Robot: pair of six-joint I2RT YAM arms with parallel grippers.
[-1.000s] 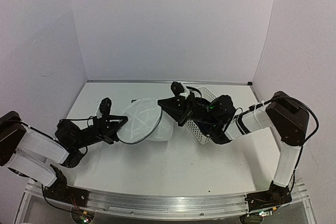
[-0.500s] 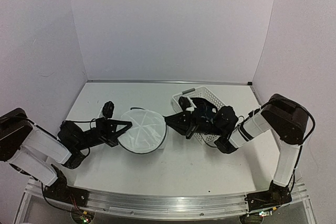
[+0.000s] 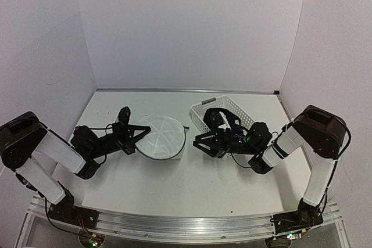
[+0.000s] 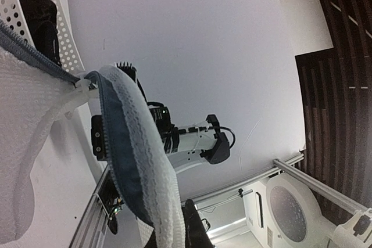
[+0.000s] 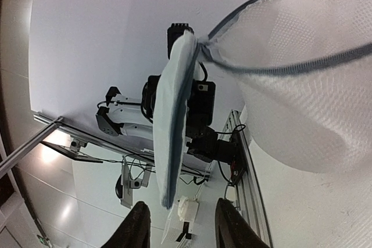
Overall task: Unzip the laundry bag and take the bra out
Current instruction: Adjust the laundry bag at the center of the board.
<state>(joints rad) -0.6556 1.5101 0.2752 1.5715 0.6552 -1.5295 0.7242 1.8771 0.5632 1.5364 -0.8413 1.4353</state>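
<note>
Mesh of the laundry bag [image 3: 164, 136] is pinched at its nine o'clock rim by my left fingers [image 3: 138, 138], closed tight. My right fingers [image 3: 198, 143] stand parted and empty at three o'clock of it, not touching. The dark bra [image 4: 38, 18] lies in the white basket [image 3: 202, 119], at two o'clock of the bag.
</note>
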